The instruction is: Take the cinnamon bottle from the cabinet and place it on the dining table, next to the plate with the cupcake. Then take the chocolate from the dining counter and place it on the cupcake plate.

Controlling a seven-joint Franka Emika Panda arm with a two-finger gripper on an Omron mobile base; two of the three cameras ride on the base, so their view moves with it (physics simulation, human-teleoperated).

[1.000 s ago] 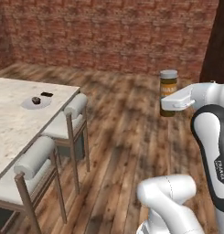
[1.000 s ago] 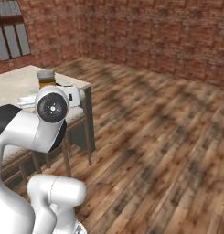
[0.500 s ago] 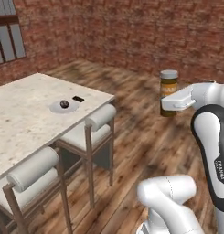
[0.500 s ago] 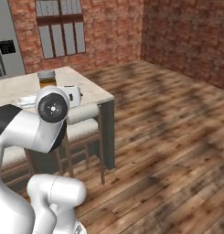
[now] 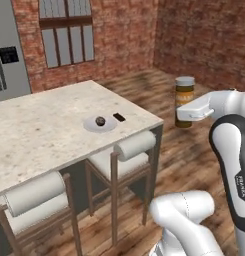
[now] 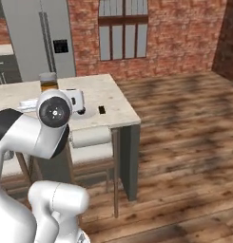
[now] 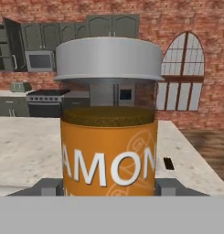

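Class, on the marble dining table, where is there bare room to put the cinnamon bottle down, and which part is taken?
The table is bare left of the plate, towards the fridge. The corner is crowded: cupcake on the plate, chocolate just right. The gripper holds the cinnamon bottle.

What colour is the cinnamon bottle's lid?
Grey; the cinnamon bottle lid shows best in the hand view.

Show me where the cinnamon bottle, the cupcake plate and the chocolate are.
cinnamon bottle (image 5: 184, 102): left base view, orange label.
cupcake plate (image 5: 108, 125): left base view, bare right rim.
chocolate (image 5: 119, 117): left base view, middle of the dark bar.
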